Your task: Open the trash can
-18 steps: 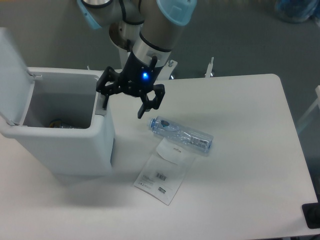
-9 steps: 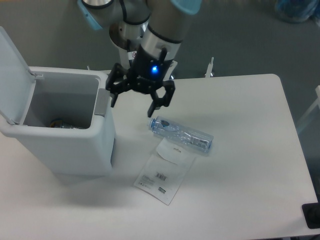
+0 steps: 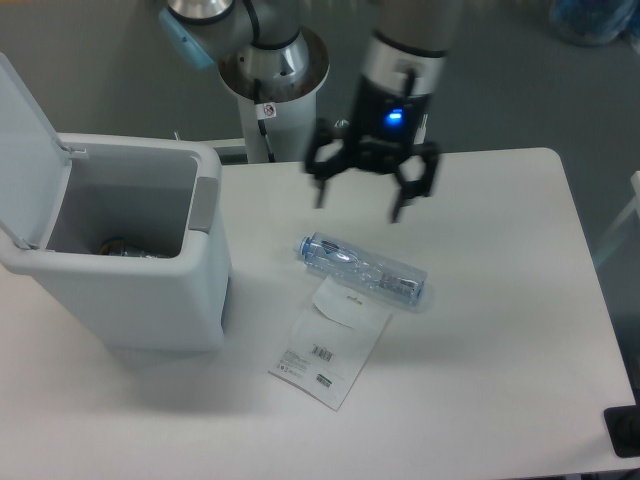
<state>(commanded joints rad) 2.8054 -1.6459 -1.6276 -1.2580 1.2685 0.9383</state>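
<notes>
Spanning most of the frame, white tabletop (image 3: pixel 500 330) carries everything. Trash can (image 3: pixel 120 260) sits at left of frame, lid (image 3: pixel 25 140) standing upright at far left, mouth open, some dark stuff at the bottom, can't tell what. Grey push tab (image 3: pixel 203 202) on the can's right rim. Judged from this, opening looks done. Tool (image 3: pixel 371 190) hangs upper centre, blue light on, fingers spread wide, holding nothing. Can lies well apart to the tool's left in frame; tab side faces the tool. Clear plastic bottle (image 3: pixel 362 270) lies on its side just below the tool, long axis running left to lower right. Flat plastic packet (image 3: pixel 325 350) with barcode label sits below the bottle.
</notes>
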